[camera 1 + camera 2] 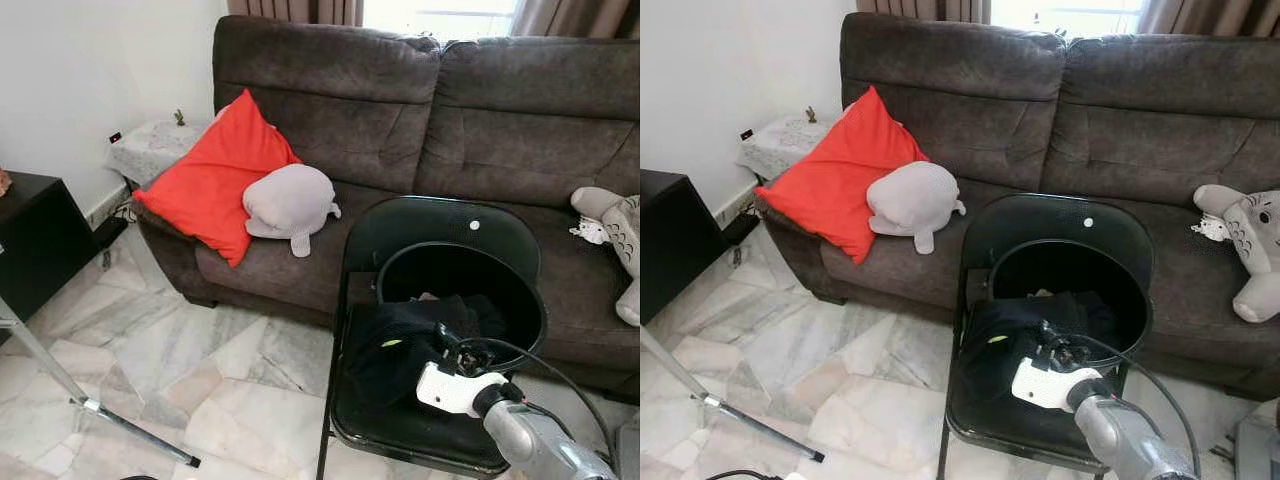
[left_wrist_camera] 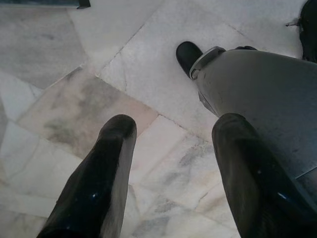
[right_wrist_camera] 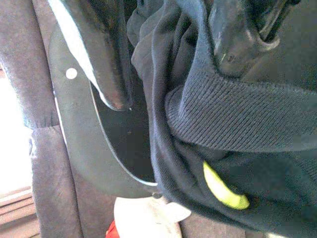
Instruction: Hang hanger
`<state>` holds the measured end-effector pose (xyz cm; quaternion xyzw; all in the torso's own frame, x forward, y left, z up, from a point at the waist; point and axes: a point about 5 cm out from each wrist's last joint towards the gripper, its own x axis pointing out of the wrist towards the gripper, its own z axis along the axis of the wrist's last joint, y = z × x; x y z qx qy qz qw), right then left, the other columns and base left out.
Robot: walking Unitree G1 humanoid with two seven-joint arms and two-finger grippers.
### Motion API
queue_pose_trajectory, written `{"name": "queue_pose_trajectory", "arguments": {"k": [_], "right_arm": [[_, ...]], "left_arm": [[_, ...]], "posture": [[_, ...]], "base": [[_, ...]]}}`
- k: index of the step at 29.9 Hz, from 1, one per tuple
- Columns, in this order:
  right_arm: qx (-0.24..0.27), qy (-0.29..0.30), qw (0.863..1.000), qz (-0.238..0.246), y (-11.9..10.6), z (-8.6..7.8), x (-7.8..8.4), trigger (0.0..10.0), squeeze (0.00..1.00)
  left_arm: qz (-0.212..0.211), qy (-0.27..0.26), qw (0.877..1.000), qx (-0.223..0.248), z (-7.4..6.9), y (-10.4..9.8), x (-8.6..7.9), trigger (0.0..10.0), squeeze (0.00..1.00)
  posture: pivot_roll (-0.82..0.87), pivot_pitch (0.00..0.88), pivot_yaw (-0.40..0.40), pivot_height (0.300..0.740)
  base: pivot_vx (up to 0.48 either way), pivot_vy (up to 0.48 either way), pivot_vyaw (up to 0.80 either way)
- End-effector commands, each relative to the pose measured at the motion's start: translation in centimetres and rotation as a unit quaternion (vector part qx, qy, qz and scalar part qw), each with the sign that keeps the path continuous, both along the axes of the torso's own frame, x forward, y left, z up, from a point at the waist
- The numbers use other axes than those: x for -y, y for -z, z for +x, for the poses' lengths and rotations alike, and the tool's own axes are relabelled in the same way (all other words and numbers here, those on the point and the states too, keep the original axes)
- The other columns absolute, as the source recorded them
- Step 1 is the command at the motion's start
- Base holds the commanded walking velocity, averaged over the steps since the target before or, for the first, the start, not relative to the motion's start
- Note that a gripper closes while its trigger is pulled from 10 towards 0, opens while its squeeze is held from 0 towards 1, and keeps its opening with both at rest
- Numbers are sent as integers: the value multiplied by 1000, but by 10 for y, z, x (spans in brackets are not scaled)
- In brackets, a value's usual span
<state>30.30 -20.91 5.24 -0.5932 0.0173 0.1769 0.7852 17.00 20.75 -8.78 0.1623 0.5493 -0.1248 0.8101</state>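
Note:
A dark knitted garment (image 1: 390,355) with a small yellow-green tag (image 3: 223,191) hangs over the rim of a black bin on a black folding chair (image 1: 440,225) in front of the sofa. My right gripper (image 3: 178,84) reaches down into the garment, its fingers (image 3: 106,59) apart with the ribbed hem (image 3: 247,116) and folds of cloth between them. The white wrist (image 1: 455,388) shows just above the seat's front. My left gripper (image 2: 171,148) hangs open over the marble floor, beside my own grey leg (image 2: 257,99). I cannot make out a hanger.
A brown sofa (image 1: 400,110) holds a red cushion (image 1: 215,175), a grey plush (image 1: 290,200) and another plush toy (image 1: 1250,245) at the right. A black cabinet (image 1: 30,235) and a metal stand leg (image 1: 90,405) are on the left.

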Motion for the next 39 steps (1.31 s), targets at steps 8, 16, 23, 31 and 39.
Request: {"name": "queue_pose_trajectory", "arguments": {"k": [8, 16, 23, 31, 39], "right_arm": [[5, -4, 1000, 19, -4, 5, -4, 0, 0], [0, -2, 1000, 25, -3, 4, -5, 0, 0], [23, -8, 999, 35, -10, 8, -9, 0, 0], [58, -17, 997, 54, -24, 11, -17, 0, 0], [67, -30, 995, 63, -31, 8, -25, 0, 0]], "left_arm": [[11, 9, 1000, -4, -2, 0, -6, 10000, 0], [11, 10, 1000, -4, -2, 0, -5, 10000, 0], [11, 10, 1000, -4, -2, 0, -5, 10000, 0], [10, 10, 1000, -4, -2, 0, -5, 10000, 0], [10, 10, 1000, -4, -2, 0, -5, 10000, 0]], "posture": [[-37, 34, 65, 740], [-38, 33, 65, 740], [-37, 32, 65, 740], [-38, 30, 64, 740], [-41, 27, 62, 740]], "base": [[0, 0, 0], [0, 0, 0], [0, 0, 0], [0, 0, 0], [0, 0, 0]]}}
